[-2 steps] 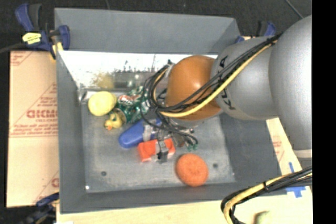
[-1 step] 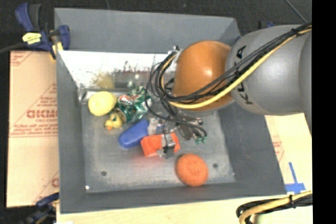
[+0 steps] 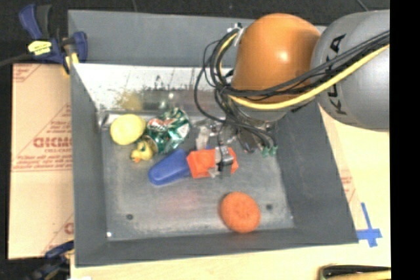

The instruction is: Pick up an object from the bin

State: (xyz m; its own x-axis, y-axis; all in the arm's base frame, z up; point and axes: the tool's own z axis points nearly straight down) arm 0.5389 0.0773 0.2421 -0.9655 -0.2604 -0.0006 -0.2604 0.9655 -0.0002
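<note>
Orange plastic, a small blocky piece (image 3: pixel 200 164), lies near the middle of the grey metal bin (image 3: pixel 86 180), its left end touching a blue oblong thing (image 3: pixel 167 170) that slants down toward the lower left. The gripper (image 3: pixel 222 157) is low at the block's right end, under the arm's rounded orange cover (image 3: pixel 272 56) and a loop of black and yellow cables (image 3: pixel 223 96). Whether it is clenched, released or grasping the block I cannot tell, because the wrist hides much of it. The grey arm (image 3: pixel 357 75) enters from the upper right of the frame. Left of the gripper, toward the bin's upper left, sit a crumpled green-and-white wrapper (image 3: pixel 167 128), a yellow ball (image 3: pixel 126 129) just beside it, and a small yellow duck (image 3: pixel 140 154) below them. A round orange ball (image 3: pixel 239 212) rests alone at the lower middle, apart from the rest.
</note>
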